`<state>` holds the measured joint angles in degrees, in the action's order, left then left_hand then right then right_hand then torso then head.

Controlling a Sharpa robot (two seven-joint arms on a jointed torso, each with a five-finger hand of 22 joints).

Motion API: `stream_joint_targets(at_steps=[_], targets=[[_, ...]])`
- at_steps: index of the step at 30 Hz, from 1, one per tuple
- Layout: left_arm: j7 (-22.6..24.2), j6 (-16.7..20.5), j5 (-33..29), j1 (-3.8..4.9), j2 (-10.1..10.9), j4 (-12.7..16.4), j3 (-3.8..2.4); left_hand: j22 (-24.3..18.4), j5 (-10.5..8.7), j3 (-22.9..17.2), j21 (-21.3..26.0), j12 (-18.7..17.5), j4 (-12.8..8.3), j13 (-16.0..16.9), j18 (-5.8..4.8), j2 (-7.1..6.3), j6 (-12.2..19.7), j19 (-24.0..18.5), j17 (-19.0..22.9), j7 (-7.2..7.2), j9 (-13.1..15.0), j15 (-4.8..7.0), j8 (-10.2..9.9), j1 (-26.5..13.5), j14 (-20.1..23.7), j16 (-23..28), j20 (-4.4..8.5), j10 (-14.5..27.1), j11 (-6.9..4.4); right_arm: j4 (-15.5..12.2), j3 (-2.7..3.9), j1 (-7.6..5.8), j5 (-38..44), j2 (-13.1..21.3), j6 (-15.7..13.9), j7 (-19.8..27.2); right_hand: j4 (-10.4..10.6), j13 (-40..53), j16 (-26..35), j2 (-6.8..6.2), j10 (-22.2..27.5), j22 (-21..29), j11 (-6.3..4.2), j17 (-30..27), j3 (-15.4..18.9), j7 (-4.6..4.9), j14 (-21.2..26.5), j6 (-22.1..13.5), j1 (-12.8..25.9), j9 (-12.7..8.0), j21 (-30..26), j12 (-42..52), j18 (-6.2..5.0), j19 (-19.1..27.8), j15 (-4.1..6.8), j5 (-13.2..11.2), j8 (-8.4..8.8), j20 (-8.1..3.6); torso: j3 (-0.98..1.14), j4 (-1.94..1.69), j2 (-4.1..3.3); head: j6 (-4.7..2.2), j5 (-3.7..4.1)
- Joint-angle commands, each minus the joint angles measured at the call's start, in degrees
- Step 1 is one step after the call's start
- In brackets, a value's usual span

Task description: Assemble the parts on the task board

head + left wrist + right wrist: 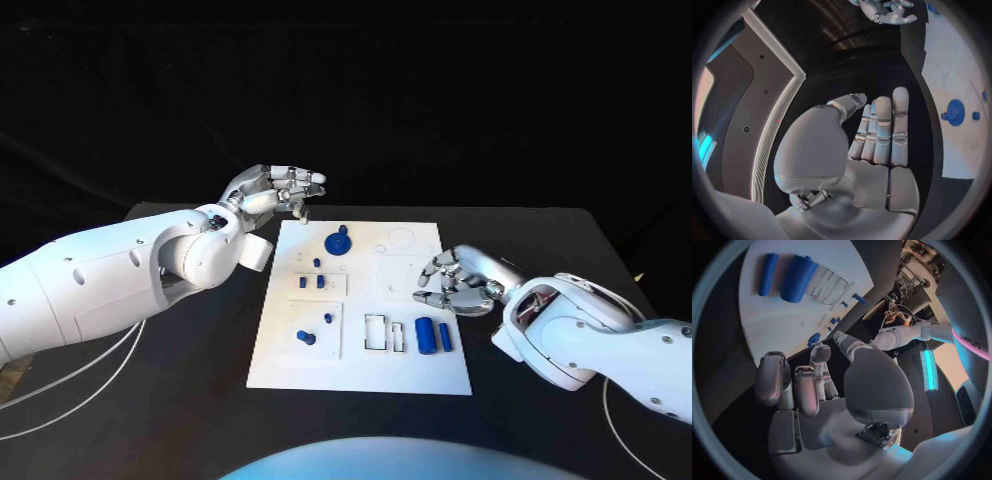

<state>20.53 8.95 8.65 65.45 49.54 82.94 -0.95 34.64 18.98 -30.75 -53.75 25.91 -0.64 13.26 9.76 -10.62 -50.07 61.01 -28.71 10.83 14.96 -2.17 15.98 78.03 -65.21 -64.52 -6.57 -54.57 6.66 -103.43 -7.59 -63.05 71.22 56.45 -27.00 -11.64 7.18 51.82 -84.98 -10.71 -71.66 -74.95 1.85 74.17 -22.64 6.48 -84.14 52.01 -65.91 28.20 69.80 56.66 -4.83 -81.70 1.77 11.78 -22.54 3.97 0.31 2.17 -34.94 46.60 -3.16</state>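
The white task board (pixel 361 375) lies in the middle of the black table. On it are a round blue wheel-like part (pixel 339 243) at the far end, small blue parts (pixel 306 337) on the left side, and a thick blue cylinder (pixel 426 335) beside a slim blue bar (pixel 446 337) near the front. My left hand (pixel 274 190) hovers above the board's far left corner, fingers straight and holding nothing (pixel 873 145). My right hand (pixel 459 280) hangs over the board's right edge, fingers loosely bent and empty (pixel 817 390). The right wrist view shows the cylinder (pixel 798 272) and the bar (pixel 768 274).
White cables (pixel 87 385) trail over the table's left side. Bare black table (pixel 562 250) surrounds the board. Raised white frames (pixel 385 333) stand on the board beside the cylinder.
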Motion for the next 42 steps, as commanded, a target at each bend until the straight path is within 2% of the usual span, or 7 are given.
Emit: stream_joint_targets(at_steps=[1,5,10,14,17,24,42], targets=[[0.5,-0.7,-0.3,-0.03,0.1,0.4,-0.02,-0.1,0.26,0.2,0.2,0.2,-0.2,-0.1,0.84,0.32,0.2,0.0,0.1,0.01,0.0,0.15,0.2,-0.4,0.4,-0.4,-0.50,0.5,0.12,-2.1,-0.15,0.47,-4.0,2.5,4.0,-4.6,1.5,4.7,-0.7,-0.40,-1.1,-5.5,-0.04,1.2,1.1,-0.06,-3.4,-0.6,0.9,1.3,0.7,3.9,0.71,-0.6,0.45,0.0,-0.71,-0.09,0.18,0.49,0.17,0.09,0.75],[0.5,-0.6,-0.3,-0.06,0.2,0.7,-0.01,-0.1,0.26,0.2,0.2,0.2,-0.2,-0.1,0.84,0.32,0.2,0.0,0.1,0.01,0.0,0.15,0.2,-0.4,0.4,-0.4,-0.50,0.5,0.12,-3.6,-0.36,1.13,-0.8,5.1,3.9,-7.9,3.0,7.0,-0.9,-0.89,-1.5,-5.9,-0.12,1.9,2.5,-0.18,-3.5,-0.8,1.3,2.4,1.2,5.5,0.82,-0.9,0.49,0.1,-1.20,-0.14,0.15,0.63,0.27,0.14,1.51],[0.5,-0.7,-0.4,-0.08,0.3,0.9,-0.01,-0.1,0.26,0.2,0.2,0.2,-0.2,-0.1,0.84,0.32,0.2,0.0,0.1,0.01,0.0,0.15,0.2,-0.4,0.4,-0.4,-0.50,0.5,0.12,-4.3,-0.54,2.51,3.0,5.8,3.4,-11.0,5.1,8.4,-1.0,-1.15,-1.5,-6.1,-0.25,2.0,4.4,-0.36,-3.4,-1.0,1.4,3.6,1.2,6.1,0.84,-0.9,0.59,1.4,-1.71,-0.23,0.16,0.80,0.35,0.13,1.34],[0.6,-0.7,-0.4,-0.09,0.3,0.9,0.00,-0.1,0.26,0.2,0.2,0.2,-0.2,-0.1,0.84,0.32,0.2,0.0,0.1,0.01,0.0,0.15,0.2,-0.4,0.4,-0.4,-0.50,0.5,0.12,-4.1,-0.60,3.80,5.0,4.7,2.9,-12.4,6.0,8.6,-1.0,-1.18,-1.5,-6.1,-0.29,1.9,5.1,-0.41,-3.4,-1.0,1.6,4.0,1.2,6.1,0.83,-0.9,0.63,1.5,-1.86,-0.26,0.06,0.54,0.28,0.10,1.45],[0.7,-0.6,-0.5,-0.10,0.4,1.0,0.00,-0.1,0.26,0.2,0.2,0.2,-0.2,-0.1,0.84,0.32,0.2,0.0,0.1,0.01,0.0,0.15,0.2,-0.4,0.4,-0.4,-0.50,0.5,0.12,-3.8,-0.63,4.49,5.9,3.9,2.7,-13.0,6.6,8.7,-1.1,-1.11,-1.5,-6.2,-0.33,2.0,5.6,-0.48,-3.4,-1.0,1.6,4.3,1.3,6.0,0.85,-1.0,0.66,1.6,-2.00,-0.28,0.02,0.49,0.26,0.18,1.43],[0.9,-0.6,-0.7,-0.11,0.6,1.0,0.01,-0.1,0.25,0.3,0.2,0.3,-0.1,-0.1,0.84,0.34,0.2,0.0,0.1,-0.01,0.0,0.14,0.4,-0.5,0.4,-0.4,-0.53,0.5,0.12,-2.6,-0.65,5.35,7.1,2.2,2.8,-13.9,7.1,8.9,-1.1,-1.02,-1.6,-6.3,-0.37,2.1,5.9,-0.53,-3.4,-0.9,1.6,4.5,1.4,6.1,0.88,-1.0,0.69,1.7,-2.13,-0.30,-0.04,0.70,0.30,0.27,1.28],[0.9,-0.8,-0.7,-0.12,0.9,1.2,0.01,-0.1,0.25,0.3,0.2,0.3,-0.1,-0.1,0.84,0.34,0.2,0.0,0.1,-0.01,0.0,0.14,0.4,-0.5,0.4,-0.4,-0.53,0.5,0.12,0.3,-0.67,7.02,10.5,-2.4,3.2,-15.6,8.5,9.1,-1.0,-0.80,-1.4,-6.2,-0.39,1.7,6.9,-0.56,-3.4,-1.1,1.5,5.0,0.9,5.9,0.80,-0.8,0.71,1.6,-2.28,-0.33,0.02,0.69,0.23,0.51,1.05]])
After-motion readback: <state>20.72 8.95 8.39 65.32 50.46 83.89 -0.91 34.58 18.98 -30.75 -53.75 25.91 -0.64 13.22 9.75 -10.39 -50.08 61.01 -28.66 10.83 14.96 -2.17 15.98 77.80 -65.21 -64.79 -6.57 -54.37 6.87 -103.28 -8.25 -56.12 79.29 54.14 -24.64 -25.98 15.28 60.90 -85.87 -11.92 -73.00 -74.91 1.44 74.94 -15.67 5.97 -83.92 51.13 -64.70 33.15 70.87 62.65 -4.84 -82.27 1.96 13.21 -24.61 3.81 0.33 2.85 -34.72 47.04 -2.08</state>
